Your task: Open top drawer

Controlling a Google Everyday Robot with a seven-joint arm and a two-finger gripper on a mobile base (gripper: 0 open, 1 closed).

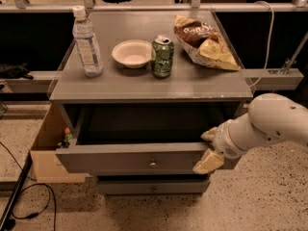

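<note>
Looking at the only camera view: the top drawer (130, 158) is already well out of the grey cabinet (144, 86), so you can see down into its dark, deep box. Its little round metal knob (153, 164) sits in the middle of the front panel with nothing touching it.

The gripper (209, 149) is at the right end of that drawer's front panel. Its tan fingers (208, 162) are spread wide: one is up at the panel's top edge, the other is lower, across the panel's face. I can't tell if either one actually presses on the wood. The chunky white arm (274, 121) comes in from the right of the drawer.

On the cabinet top above the drawer, going left to right:
- a clear water bottle (86, 42), standing upright over the drawer's left end
- a pale paper bowl (131, 53)
- a green soda can (162, 57), just beside the bowl, over the drawer's middle
- an open chip bag (204, 42) lying over the drawer's right end

Right under the drawer is a slimmer grey drawer front (154, 186), shut. A cardboard box (45, 150) sits against the drawer's left side. A black cable (29, 211) lies on the speckled floor, lower left of the drawer.
</note>
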